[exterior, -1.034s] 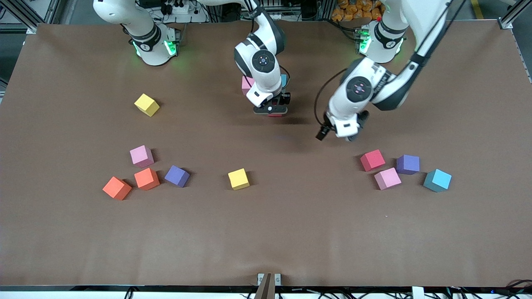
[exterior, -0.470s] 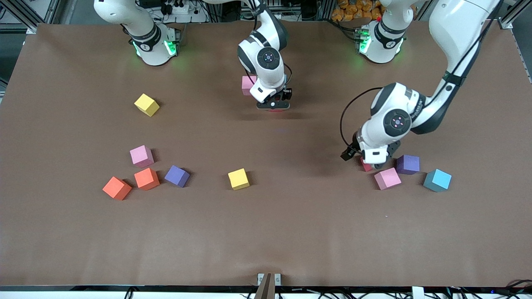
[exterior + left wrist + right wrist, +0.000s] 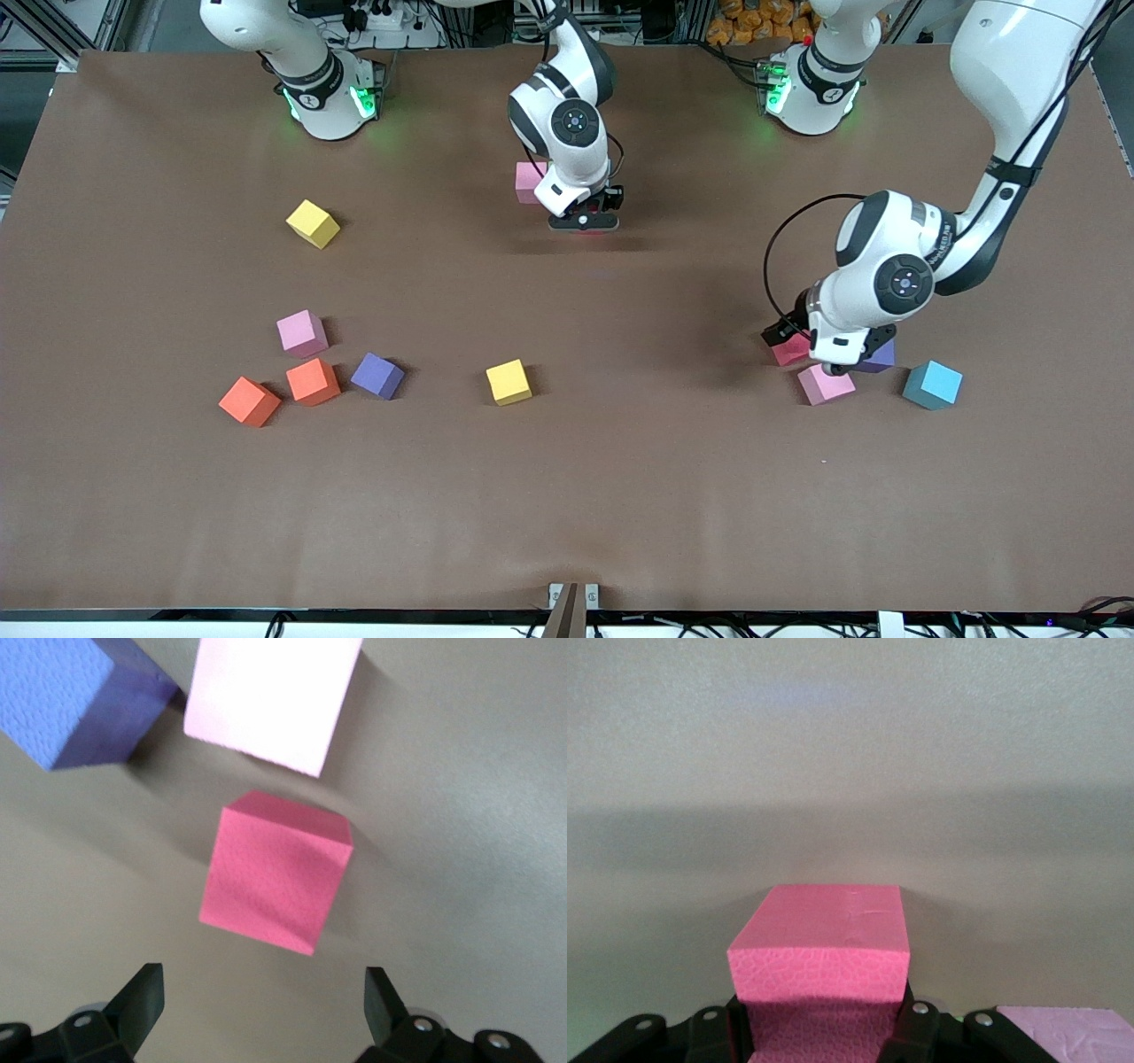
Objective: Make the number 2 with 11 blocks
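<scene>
My right gripper (image 3: 582, 226) (image 3: 819, 1032) is shut on a red block (image 3: 819, 957), low over the table's middle next to a pink block (image 3: 529, 182). The arm hides whatever else lies there, so no number 2 shows. My left gripper (image 3: 828, 359) (image 3: 263, 997) hangs open over a cluster toward the left arm's end. Nothing is between its fingers. A second red block (image 3: 787, 350) (image 3: 276, 870) lies just ahead of the fingertips. A pink block (image 3: 826, 385) (image 3: 270, 700) and a purple block (image 3: 880, 359) (image 3: 75, 700) sit beside it.
A light blue block (image 3: 932, 384) lies beside that cluster. Toward the right arm's end lie a yellow block (image 3: 313, 223), a pink block (image 3: 302, 333), two orange blocks (image 3: 313, 381) (image 3: 249, 400) and a purple block (image 3: 377, 376). Another yellow block (image 3: 508, 382) sits mid-table.
My left gripper has swung from the table's middle toward the left arm's end and come over the red, pink and purple cluster. My right gripper, still holding its red block, has shifted slightly toward the bases.
</scene>
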You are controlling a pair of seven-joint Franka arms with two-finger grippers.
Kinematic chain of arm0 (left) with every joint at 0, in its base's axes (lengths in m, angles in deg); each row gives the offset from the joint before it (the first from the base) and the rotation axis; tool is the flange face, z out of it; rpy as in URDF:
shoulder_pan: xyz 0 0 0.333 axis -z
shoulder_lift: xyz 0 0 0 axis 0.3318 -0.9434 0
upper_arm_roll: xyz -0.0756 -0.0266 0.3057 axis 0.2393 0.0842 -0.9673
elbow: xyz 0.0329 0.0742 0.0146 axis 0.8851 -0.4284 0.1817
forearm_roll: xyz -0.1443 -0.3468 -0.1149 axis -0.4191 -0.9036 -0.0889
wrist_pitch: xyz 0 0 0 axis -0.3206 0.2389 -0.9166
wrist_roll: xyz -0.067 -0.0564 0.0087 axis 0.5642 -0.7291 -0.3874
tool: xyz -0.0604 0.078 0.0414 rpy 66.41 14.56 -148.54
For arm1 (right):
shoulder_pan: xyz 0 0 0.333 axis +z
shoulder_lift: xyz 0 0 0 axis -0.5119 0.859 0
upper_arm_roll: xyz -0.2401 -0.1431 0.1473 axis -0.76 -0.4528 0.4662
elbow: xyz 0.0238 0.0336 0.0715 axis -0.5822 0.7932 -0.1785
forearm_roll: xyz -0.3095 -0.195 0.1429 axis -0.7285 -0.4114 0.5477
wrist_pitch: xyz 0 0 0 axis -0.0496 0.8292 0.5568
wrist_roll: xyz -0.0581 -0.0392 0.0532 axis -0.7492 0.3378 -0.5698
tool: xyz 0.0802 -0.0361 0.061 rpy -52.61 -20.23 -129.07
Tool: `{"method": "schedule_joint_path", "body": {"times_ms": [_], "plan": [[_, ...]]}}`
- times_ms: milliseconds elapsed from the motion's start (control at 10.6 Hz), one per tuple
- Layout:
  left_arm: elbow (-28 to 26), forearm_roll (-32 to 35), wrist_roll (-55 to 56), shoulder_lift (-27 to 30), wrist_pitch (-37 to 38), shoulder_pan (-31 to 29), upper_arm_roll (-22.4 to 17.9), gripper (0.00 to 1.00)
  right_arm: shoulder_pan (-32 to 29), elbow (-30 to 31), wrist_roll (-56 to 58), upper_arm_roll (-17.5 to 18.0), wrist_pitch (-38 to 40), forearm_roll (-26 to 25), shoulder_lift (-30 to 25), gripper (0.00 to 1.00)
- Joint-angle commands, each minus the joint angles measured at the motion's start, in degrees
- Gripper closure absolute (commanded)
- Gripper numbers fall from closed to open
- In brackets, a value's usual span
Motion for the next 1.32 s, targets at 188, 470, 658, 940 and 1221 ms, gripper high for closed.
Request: {"method": "schedule_joint_path", "body": {"times_ms": [188, 470, 658, 940, 1221], "plan": [[1.0, 4.9, -0.4, -0.9, 0.4, -1.6, 0.4, 0.00, 0.6, -0.7, -2.1, 0.9, 0.9, 1.4, 0.6, 0.98], [1.0, 4.4, -0.3, -2.5, -2.2, -3.1, 0.4, 0.00, 0.6, -0.7, -2.2, 1.6, 0.7, 1.4, 1.1, 0.98], [1.1, 4.2, -0.2, -2.9, -2.8, -3.1, 0.5, 0.00, 0.6, -0.7, -2.2, 1.6, 0.5, 1.4, 1.5, 0.98], [1.2, 4.1, 0.4, -3.0, -3.2, -2.4, 0.6, 0.00, 0.6, -0.7, -2.2, 1.7, 0.4, 1.4, 1.8, 0.72], [0.8, 4.1, 0.4, -4.3, -6.0, -2.3, 0.6, 0.00, 0.6, -0.9, -2.3, 1.7, 0.3, 4.1, 1.9, 0.01]]}}
